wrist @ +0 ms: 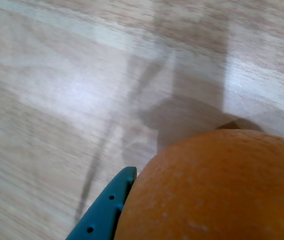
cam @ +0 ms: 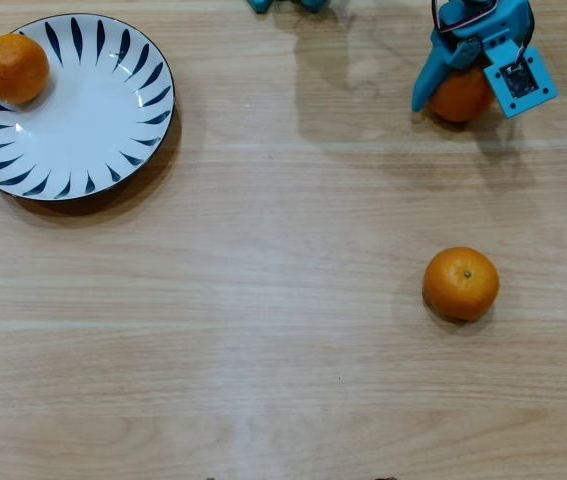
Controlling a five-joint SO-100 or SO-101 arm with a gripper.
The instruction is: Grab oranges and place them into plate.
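Three round orange citrus fruits are in play, but going big to small: the pale wood-grain worktop (cam: 283,330) is mostly bare, so there's loads of open room across the middle. The round white plate with dark blue petal strokes (cam: 83,120) sits at the far upper left of the overhead view, its left rim running right up to the picture's edge, with one orange (cam: 13,68) already resting on its upper-left part.

The blue two-finger hand (cam: 460,90) is way over at the upper right, well apart from the plate. It's sitting over a second orange (cam: 460,97), with blue fingers on either side of the fruit. In the wrist view that orange (wrist: 217,190) fills the lower right and one teal finger (wrist: 106,210) lies right against its left flank. Looks clamped on it to me, though the other finger is hidden, so that's a judgement call.

So the coming move is basically a long straight haul leftward across the top of the overhead view, nothing in the way.

The third orange (cam: 461,283) sits loose below the hand in that view, off the path.
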